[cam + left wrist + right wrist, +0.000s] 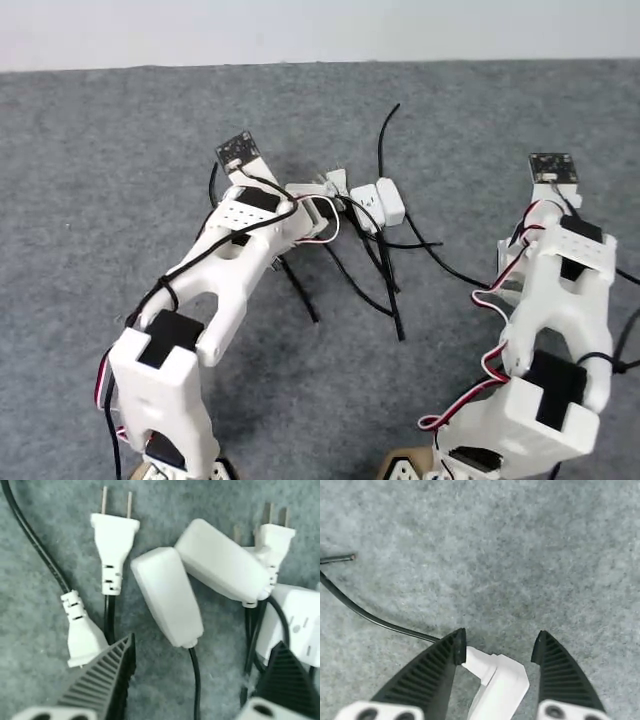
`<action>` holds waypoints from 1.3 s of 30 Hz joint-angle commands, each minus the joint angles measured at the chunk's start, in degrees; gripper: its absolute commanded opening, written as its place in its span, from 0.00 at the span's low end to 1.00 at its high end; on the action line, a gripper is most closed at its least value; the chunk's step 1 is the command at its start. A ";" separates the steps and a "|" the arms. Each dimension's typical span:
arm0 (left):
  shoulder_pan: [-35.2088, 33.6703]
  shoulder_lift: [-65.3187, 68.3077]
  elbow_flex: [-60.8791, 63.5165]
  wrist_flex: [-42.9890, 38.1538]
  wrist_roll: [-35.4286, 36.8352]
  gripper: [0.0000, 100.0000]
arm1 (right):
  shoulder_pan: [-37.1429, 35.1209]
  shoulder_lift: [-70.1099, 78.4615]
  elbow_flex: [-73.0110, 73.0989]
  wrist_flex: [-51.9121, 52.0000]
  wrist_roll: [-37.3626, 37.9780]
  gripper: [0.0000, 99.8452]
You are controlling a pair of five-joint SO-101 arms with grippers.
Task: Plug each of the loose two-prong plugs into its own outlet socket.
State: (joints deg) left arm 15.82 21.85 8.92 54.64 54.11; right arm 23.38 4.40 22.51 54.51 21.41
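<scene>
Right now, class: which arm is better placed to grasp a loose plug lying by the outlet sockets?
Left. The left gripper, open, hangs over the loose plug and an outlet socket; the right gripper sits off to the side, over carpet.

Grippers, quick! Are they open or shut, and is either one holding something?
Left gripper: open, holding nothing, above the plugs.
Right gripper: open around a white cord end, not gripping it.
</scene>
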 commanded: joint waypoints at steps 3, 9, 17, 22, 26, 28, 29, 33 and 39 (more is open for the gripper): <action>-3.16 0.35 -0.66 -1.05 0.79 0.34 | 1.01 -0.48 -3.43 0.66 0.09 0.22; -3.25 4.40 -5.14 -1.05 0.35 0.17 | 1.10 -0.48 -3.96 1.01 0.09 0.22; -1.93 7.30 -9.45 -0.88 -3.96 0.22 | 1.89 -0.48 -4.04 1.01 0.18 0.22; 1.41 4.48 -9.71 4.31 -12.57 0.13 | 1.71 -0.22 -4.04 1.01 0.09 0.22; 2.37 -1.23 -9.36 12.22 -23.21 0.07 | 1.63 -0.04 -3.87 1.01 0.09 0.22; 2.37 -4.13 -9.36 17.85 -30.68 0.06 | 1.63 -0.04 -3.87 1.01 0.09 0.22; 2.29 -5.45 -9.19 21.01 -34.64 0.06 | 1.63 -0.04 -3.87 1.01 0.09 0.22; 0.97 -10.20 -4.88 24.88 -42.64 0.01 | 1.63 -0.04 -3.96 1.01 0.09 0.22; 6.15 -18.02 14.02 23.38 -54.07 0.01 | 1.80 -0.13 -3.87 1.01 0.26 0.22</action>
State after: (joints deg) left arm 18.81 9.45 14.64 79.52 3.38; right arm 24.53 4.66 22.51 54.77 21.41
